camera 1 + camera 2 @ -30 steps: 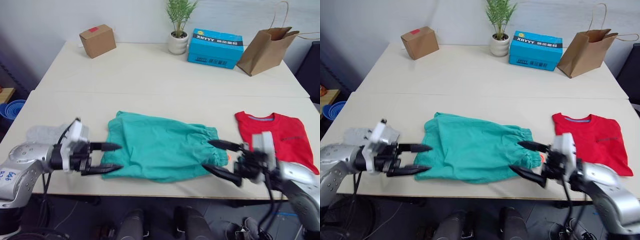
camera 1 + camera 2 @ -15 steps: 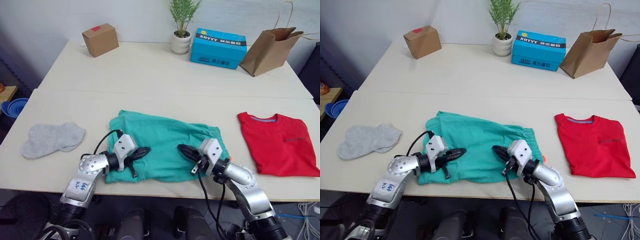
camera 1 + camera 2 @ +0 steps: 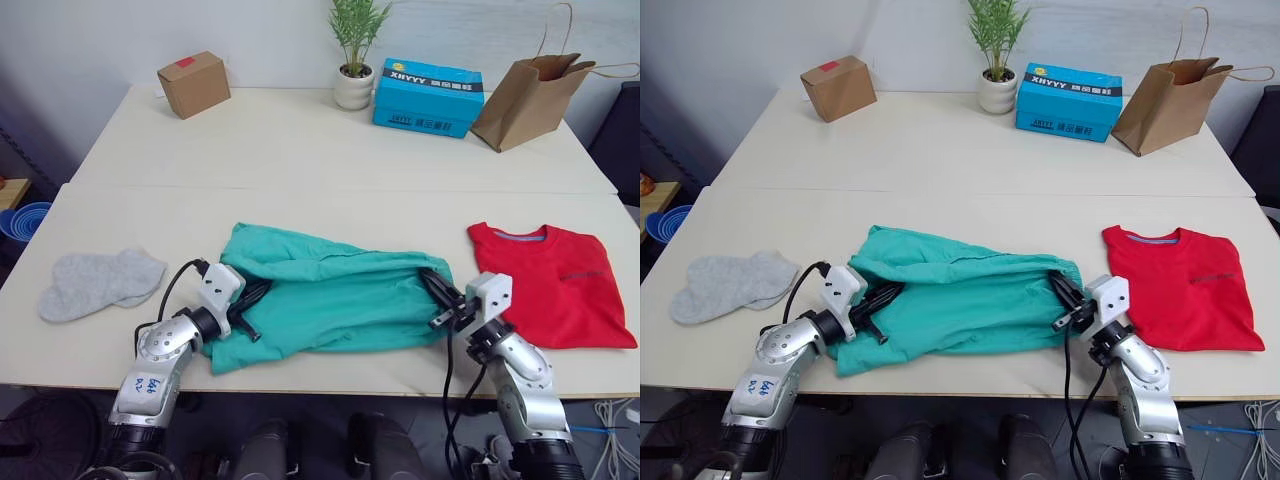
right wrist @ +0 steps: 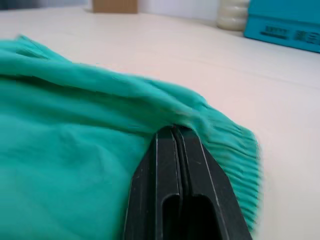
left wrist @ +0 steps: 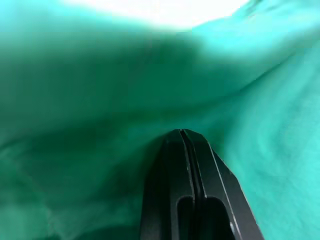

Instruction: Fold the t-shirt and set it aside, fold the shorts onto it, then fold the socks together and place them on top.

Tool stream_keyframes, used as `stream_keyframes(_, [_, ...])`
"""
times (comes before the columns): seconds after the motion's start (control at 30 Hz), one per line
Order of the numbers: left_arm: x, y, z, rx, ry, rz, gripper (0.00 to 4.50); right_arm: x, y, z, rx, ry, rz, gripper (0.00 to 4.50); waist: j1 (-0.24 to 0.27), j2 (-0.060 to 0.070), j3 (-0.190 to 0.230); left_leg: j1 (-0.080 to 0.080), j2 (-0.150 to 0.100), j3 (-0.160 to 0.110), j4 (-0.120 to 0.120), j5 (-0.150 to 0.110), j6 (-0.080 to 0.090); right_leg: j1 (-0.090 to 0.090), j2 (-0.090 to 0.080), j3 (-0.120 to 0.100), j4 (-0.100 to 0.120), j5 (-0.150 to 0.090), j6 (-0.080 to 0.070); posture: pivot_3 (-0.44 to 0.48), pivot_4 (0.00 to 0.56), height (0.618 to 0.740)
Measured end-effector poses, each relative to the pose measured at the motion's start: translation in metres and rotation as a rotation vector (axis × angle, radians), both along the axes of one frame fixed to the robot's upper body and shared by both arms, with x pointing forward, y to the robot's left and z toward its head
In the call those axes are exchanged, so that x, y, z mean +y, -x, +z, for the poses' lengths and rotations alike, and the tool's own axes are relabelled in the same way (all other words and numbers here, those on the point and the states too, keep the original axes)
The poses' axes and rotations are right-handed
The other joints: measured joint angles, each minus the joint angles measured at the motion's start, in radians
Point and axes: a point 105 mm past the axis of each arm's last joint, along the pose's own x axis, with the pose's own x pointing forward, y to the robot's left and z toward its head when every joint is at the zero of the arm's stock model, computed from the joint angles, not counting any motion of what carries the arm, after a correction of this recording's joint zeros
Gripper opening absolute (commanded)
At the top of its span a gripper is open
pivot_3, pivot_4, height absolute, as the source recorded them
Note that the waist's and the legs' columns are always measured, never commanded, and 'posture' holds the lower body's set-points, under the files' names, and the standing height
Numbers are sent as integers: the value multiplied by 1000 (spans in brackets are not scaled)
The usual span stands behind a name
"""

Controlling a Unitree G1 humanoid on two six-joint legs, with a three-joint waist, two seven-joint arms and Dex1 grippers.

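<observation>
Your shorts point(image 3: 330, 300) lie mid-tabletop point(image 3: 300, 150), long axis running left to right, their cloth bunched into a ridge along the far side. Your left end effector point(image 3: 245, 298) is clamped shut on the left end, your right end effector point(image 3: 436, 290) on the right end. The folded t-shirt point(image 3: 548, 285) waits just right of your right arm, the nearer one, and the socks point(image 3: 95, 282) lie far left.
</observation>
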Motion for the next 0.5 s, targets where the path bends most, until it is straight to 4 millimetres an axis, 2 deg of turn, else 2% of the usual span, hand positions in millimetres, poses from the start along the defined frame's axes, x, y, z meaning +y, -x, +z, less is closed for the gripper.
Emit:
stream_keyframes(0.13, [-10, -2, 27, -59, 13, -140, 0, 30, 1, 24, -45, 27, 145, 15, 2, 0, 0, 0, 0, 0, 0, 0, 0, 0, 0, 0, 0, 0, 0, 0, 150, 740])
stream_keyframes(0.3, [-21, -8, 43, -86, -34, -230, 0, 54, 5, 29, -15, 96, 283, 15, 3, 0, 0, -2, 0, 0, 0, 0, 0, 0, 0, -1, -2, 0, 0, 0, 150, 740])
stream_keyframes(0.4, [-23, -24, 43, -72, -66, -220, 0, 64, 1, 27, -10, 136, 316, 15, 2, 0, 0, -1, 0, 0, 0, 0, 0, 0, 0, -1, -1, 0, 0, 0, 150, 740])
stream_keyframes(0.5, [-21, -38, 33, -27, -88, -194, 0, 67, -12, 16, 12, 209, 294, 15, 0, 0, 0, -2, 0, 0, 0, 2, 4, -1, 1, -2, -1, 0, 0, 0, 150, 740])
